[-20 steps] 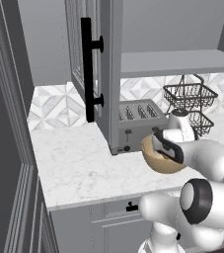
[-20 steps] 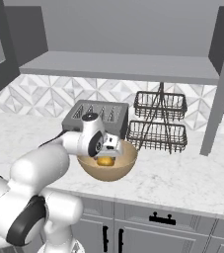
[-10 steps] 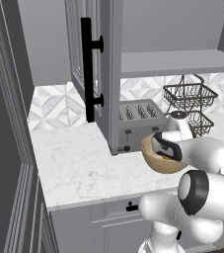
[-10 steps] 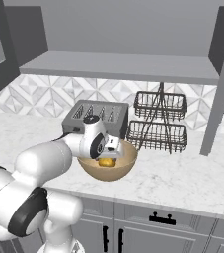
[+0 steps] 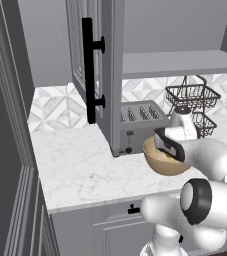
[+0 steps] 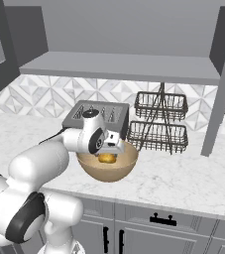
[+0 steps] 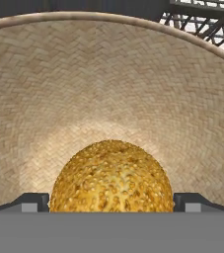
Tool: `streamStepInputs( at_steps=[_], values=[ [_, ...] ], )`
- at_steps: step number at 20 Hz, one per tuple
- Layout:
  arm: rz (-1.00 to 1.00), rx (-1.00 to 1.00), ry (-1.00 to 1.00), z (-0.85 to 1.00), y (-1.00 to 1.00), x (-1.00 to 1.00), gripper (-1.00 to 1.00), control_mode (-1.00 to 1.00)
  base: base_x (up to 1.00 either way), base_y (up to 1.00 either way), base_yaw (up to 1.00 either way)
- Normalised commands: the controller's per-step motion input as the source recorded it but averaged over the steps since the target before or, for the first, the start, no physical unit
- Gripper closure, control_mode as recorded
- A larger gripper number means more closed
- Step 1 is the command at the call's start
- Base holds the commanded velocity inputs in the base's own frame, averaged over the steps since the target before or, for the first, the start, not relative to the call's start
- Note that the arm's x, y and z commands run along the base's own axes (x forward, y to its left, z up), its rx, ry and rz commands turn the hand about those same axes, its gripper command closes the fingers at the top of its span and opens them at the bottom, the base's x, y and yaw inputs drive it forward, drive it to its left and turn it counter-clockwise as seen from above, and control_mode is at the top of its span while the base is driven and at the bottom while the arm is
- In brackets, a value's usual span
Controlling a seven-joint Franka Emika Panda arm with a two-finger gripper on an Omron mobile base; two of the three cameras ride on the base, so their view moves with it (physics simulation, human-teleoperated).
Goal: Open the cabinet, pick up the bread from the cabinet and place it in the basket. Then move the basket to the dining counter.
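The tan basket (image 5: 166,166) (image 6: 107,171) stands on the marble worktop in front of the toaster. Inside it is the bread (image 6: 107,158) (image 7: 111,178), a small golden bun held above the woven bottom (image 7: 108,74). My gripper (image 5: 168,148) (image 6: 109,150) (image 7: 111,203) reaches down into the basket and is closed on the bun, one fingertip (image 7: 32,201) on each side, spread as wide as the bun. The cabinet door (image 5: 94,60) with its long black handle (image 5: 88,77) stands swung open to the left. The dining counter is out of view.
A silver toaster (image 5: 137,120) (image 6: 97,113) sits right behind the basket. The black wire rack (image 5: 191,99) (image 6: 159,123) stands to its right. The open cabinet shelf (image 6: 119,65) hangs above. Low cabinets with short handles (image 6: 158,219) run below the worktop edge.
The jaws still grip the bun, which has risen a little with the hand. The hand has hardly shifted; basket and door stay put.
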Motion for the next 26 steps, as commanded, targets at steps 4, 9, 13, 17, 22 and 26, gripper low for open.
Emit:
streamStepInputs(
  at_steps=[4, 9, 13, 17, 22, 26],
  values=[
    [0.00, 0.00, 0.00, -0.03, 0.00, 0.00, -1.00, -1.00, 0.00, 0.00, 0.00],
    [0.00, 0.00, 0.00, -0.30, 0.00, 0.00, -1.00, -1.00, 0.00, 0.00, 0.00],
    [0.00, 0.00, 0.00, 0.08, 0.08, -0.08, -1.00, -1.00, 0.00, 0.00, 0.00],
    [0.08, 0.00, 0.00, 0.69, 0.50, -0.34, -1.00, -1.00, 0.00, 0.00, 0.00],
    [0.09, 0.00, 0.00, 0.76, 0.64, -0.38, -1.00, -1.00, 0.00, 0.00, 0.00],
    [0.07, -0.02, 0.02, 0.08, 0.79, -0.34, -1.00, -1.00, 0.00, 0.00, 0.00]
  ],
)
